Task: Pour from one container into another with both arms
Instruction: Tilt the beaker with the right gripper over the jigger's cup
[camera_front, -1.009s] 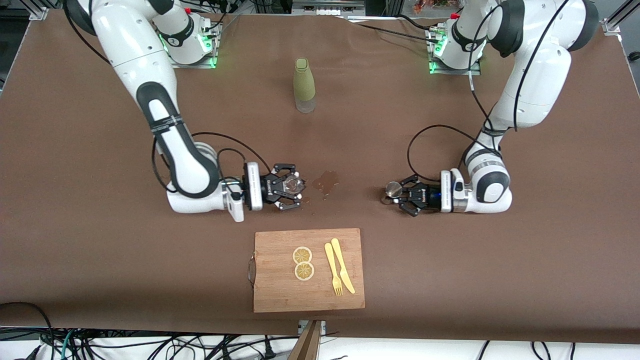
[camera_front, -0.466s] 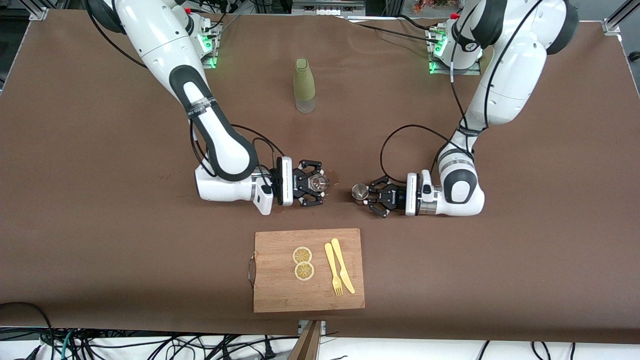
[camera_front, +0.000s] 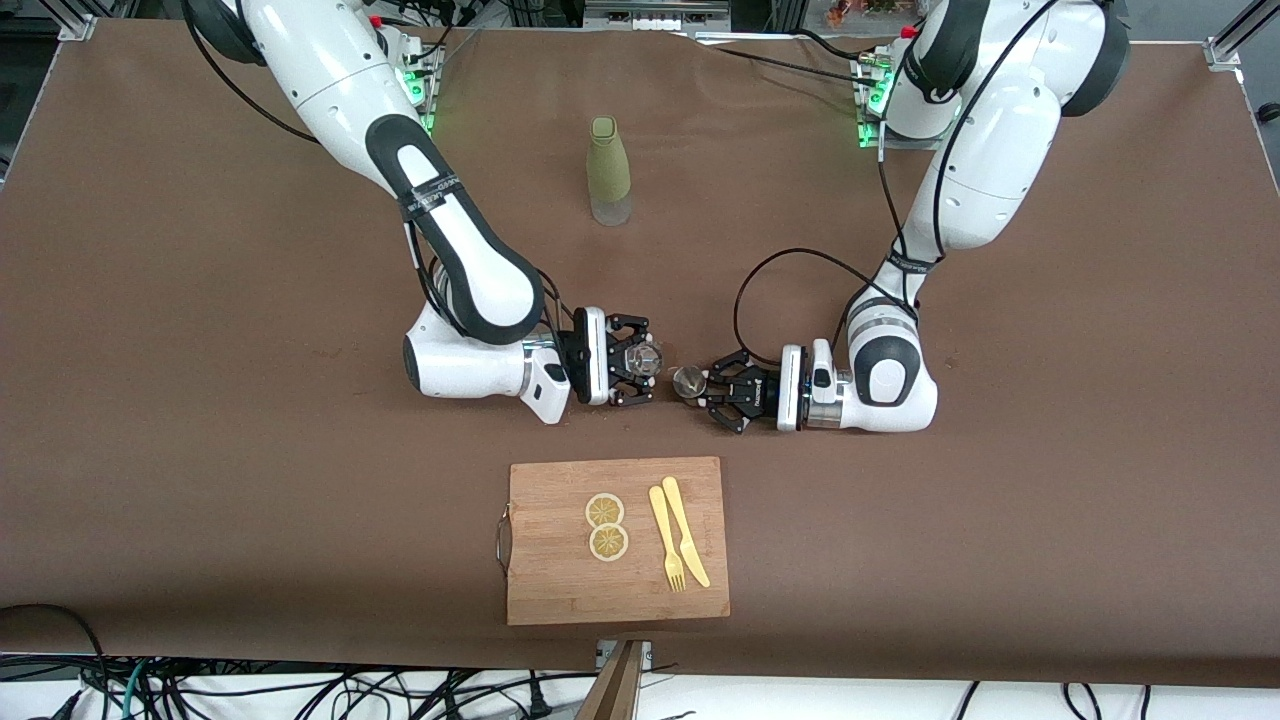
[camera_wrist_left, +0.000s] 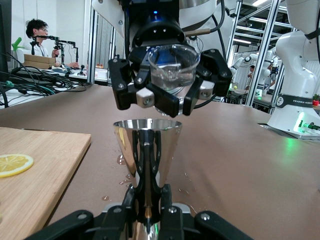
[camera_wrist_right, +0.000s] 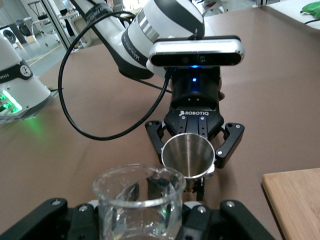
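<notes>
My right gripper (camera_front: 638, 368) is shut on a clear glass beaker (camera_front: 641, 361) over the middle of the table. The beaker (camera_wrist_right: 137, 200) is tilted toward my left gripper with a little clear liquid in it. My left gripper (camera_front: 712, 388) is shut on a steel cone-shaped measuring cup (camera_front: 688, 379) that faces the beaker across a small gap. In the left wrist view the steel cup (camera_wrist_left: 146, 142) rises from my left gripper (camera_wrist_left: 148, 202), with the beaker (camera_wrist_left: 173, 67) close by and slightly higher. In the right wrist view the steel cup (camera_wrist_right: 189, 155) sits just past the beaker's rim, above my right gripper (camera_wrist_right: 145, 222).
A green bottle (camera_front: 608, 172) stands farther from the camera, between the bases. A wooden cutting board (camera_front: 560, 585) with two lemon slices (camera_front: 606, 526) and a yellow fork and knife (camera_front: 678, 545) lies nearer the camera. Water drops (camera_wrist_left: 122, 160) wet the cloth under the grippers.
Both arms have moved in toward the middle of the table, which brought the beaker and the steel cup from far apart to almost touching. Both grips are unchanged.
</notes>
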